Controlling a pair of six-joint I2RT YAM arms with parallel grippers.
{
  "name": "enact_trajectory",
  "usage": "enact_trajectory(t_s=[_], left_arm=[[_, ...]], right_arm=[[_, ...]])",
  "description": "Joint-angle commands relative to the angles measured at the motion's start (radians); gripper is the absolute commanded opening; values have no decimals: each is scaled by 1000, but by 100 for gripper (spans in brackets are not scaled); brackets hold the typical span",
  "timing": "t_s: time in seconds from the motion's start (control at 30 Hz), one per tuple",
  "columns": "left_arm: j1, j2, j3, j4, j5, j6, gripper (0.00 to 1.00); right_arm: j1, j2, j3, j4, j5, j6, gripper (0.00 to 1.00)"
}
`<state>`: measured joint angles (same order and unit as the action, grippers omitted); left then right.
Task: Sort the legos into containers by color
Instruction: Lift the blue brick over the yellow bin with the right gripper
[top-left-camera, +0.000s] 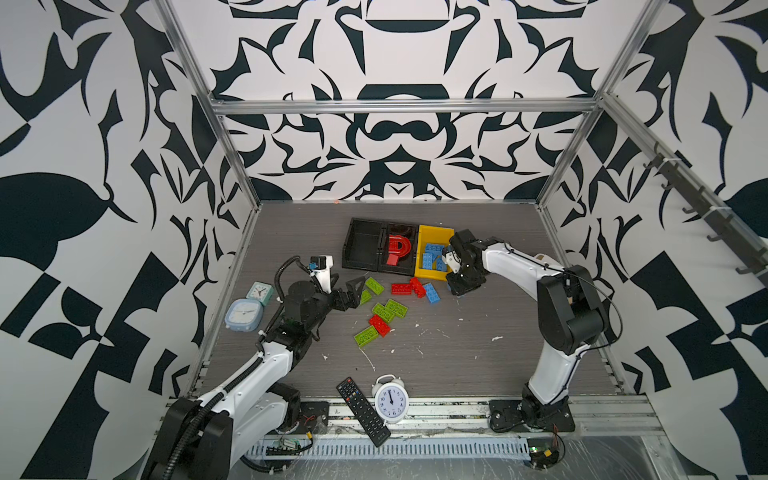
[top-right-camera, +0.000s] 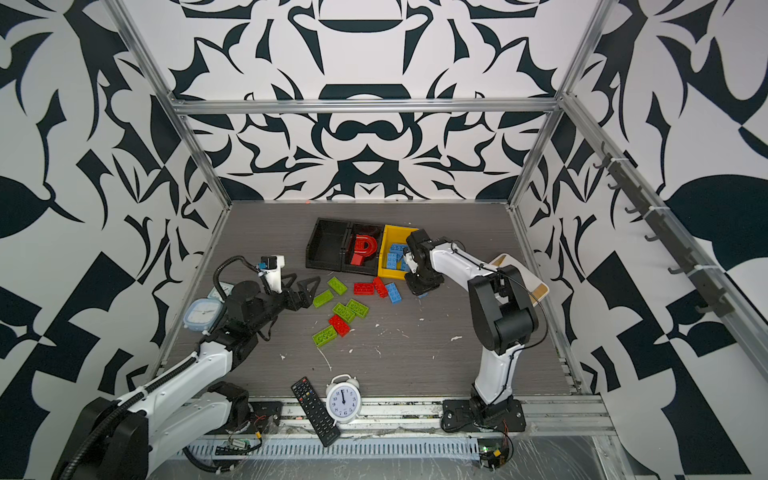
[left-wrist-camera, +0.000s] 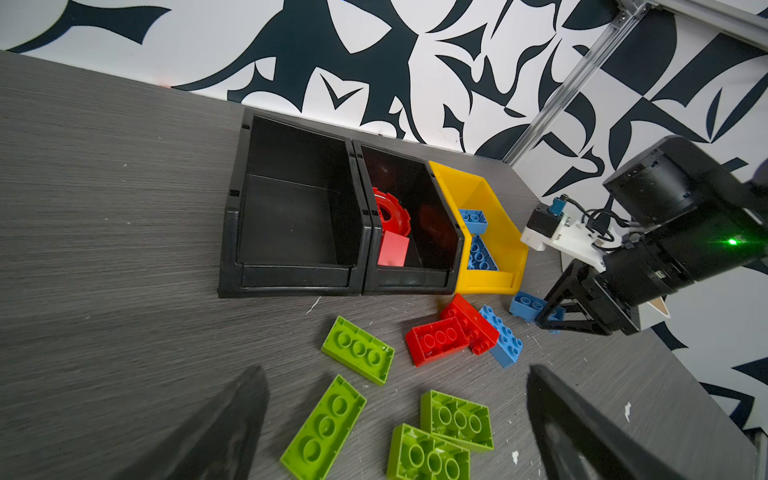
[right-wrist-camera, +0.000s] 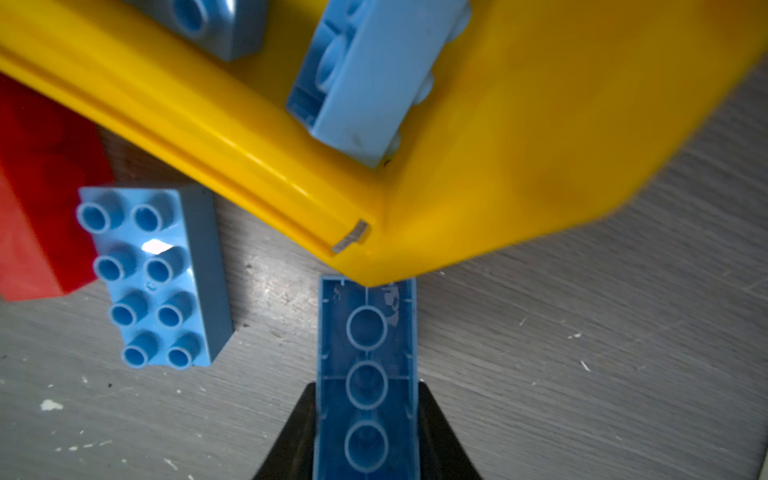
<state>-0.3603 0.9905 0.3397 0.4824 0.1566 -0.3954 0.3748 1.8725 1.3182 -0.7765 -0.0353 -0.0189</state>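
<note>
Right wrist: right end effector (right-wrist-camera: 366, 392) grips blue brick (right-wrist-camera: 366, 328), maybe touching yellow bin (right-wrist-camera: 519, 174).

L arm is reaching from the near-left corner of the table (top-left-camera: 478, 365) toward its middle, wrist low & approx level, L gripper (top-left-camera: 358, 293) hanging wide open. R arm is arching from the near-right corner toward the far edge, R gripper (top-left-camera: 459, 291) pointing down, jaws pinching a blue brick (right-wrist-camera: 365, 353).

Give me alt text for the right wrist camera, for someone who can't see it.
The right gripper clamps an upside-down blue brick whose far end reaches a corner of the yellow bin. In the bin lie blue bricks; a studs-up blue brick sits on the grey table beside a red brick.
</note>
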Motion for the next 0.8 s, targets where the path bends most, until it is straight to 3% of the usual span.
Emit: enact_trajectory(t_s=[0.0,0.23,0.77], left_arm=[[-2,-5,2,-3,-3,1,100],[-1,-12,1,-8,-12,6,100],[-2,-21,1,-8,-8,3,100]], right_arm=[[7,49,87,-123,-10,-7,25],[16,115,194,-306,-9,-26,25],[16,-128,86,-290,-200,17,25]])
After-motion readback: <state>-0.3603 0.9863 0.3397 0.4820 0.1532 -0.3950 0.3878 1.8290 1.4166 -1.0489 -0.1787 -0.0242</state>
